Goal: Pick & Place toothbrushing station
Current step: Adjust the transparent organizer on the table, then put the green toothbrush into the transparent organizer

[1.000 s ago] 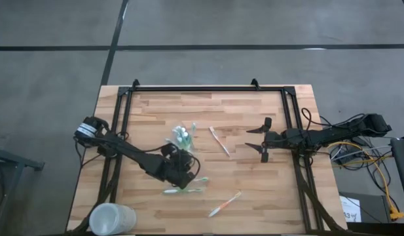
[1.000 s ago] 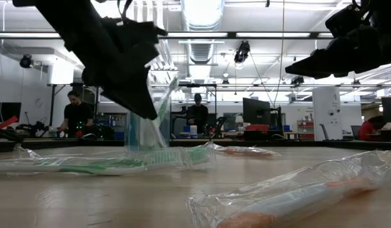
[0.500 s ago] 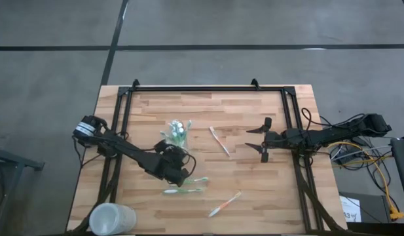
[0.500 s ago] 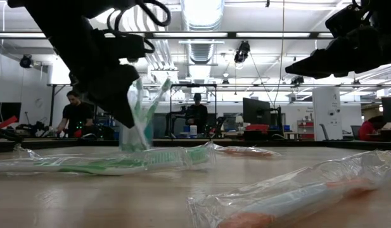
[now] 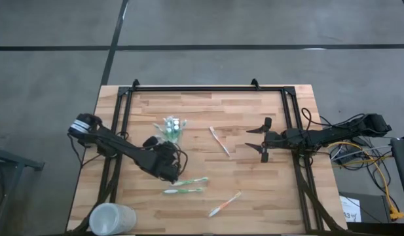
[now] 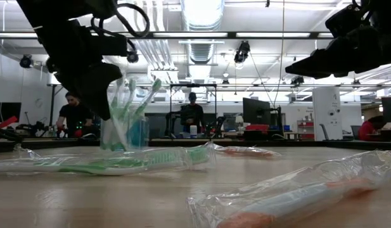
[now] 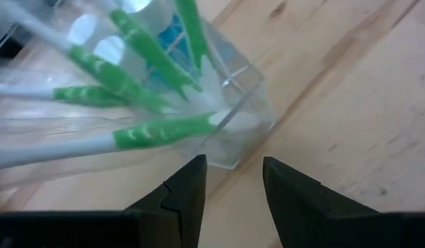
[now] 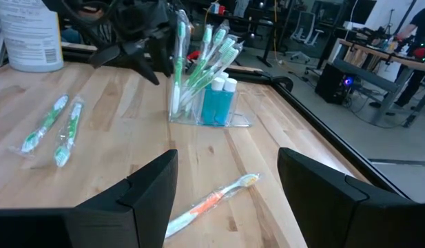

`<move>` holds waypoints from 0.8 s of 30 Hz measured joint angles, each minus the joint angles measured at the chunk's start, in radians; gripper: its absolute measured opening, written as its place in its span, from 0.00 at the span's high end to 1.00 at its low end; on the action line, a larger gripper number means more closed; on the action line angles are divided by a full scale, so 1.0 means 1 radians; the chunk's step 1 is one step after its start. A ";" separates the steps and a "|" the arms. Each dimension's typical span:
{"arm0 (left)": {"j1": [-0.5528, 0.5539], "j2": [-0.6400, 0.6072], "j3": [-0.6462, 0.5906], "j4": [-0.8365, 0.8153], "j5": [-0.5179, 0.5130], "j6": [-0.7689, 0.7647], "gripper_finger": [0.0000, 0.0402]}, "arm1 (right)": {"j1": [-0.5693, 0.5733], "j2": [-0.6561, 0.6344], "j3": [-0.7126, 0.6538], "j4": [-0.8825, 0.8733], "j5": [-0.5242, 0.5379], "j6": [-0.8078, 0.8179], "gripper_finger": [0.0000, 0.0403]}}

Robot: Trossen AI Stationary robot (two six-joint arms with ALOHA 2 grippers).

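The toothbrushing station [image 5: 171, 126] is a clear plastic holder with green toothbrushes and blue tubes standing in it. It rests upright on its base left of the table's middle [image 6: 124, 134] [image 8: 198, 103]. My left gripper [image 5: 164, 147] is open and slants down at it from the near left. Its fingertips [image 7: 233, 172] stop just short of the holder's lower corner [image 7: 227, 164], with bare table between them. My right gripper [image 5: 262, 137] hovers open at the right side, nothing between its fingers [image 8: 226, 186].
Two wrapped green toothbrushes [image 5: 184, 185] lie near my left gripper. A wrapped orange one [image 5: 224, 204] lies toward the near edge and another [image 5: 219, 141] at mid-table. A frosted cup [image 5: 112, 219] stands at the near left corner. A black frame [image 5: 208, 88] rims the table.
My left gripper has drawn back toward the table's left edge and tipped to a shallower slant. The holder, tilted under the gripper a second ago, has shifted left and toward the far edge and now stands upright on its base.
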 joint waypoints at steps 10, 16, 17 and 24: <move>-0.035 -0.083 0.056 -0.035 0.043 -0.011 0.63 | 0.000 0.000 0.000 0.000 0.000 0.000 0.39; -0.081 -0.158 0.143 -0.036 -0.070 0.128 0.63 | 0.000 0.000 0.000 0.000 0.000 0.000 0.39; -0.082 -0.160 0.162 -0.036 -0.077 0.146 0.63 | 0.000 0.000 0.000 0.000 0.000 0.000 0.39; -0.083 -0.088 0.251 0.087 -0.130 0.303 0.63 | 0.000 0.000 0.000 0.000 0.000 0.000 0.39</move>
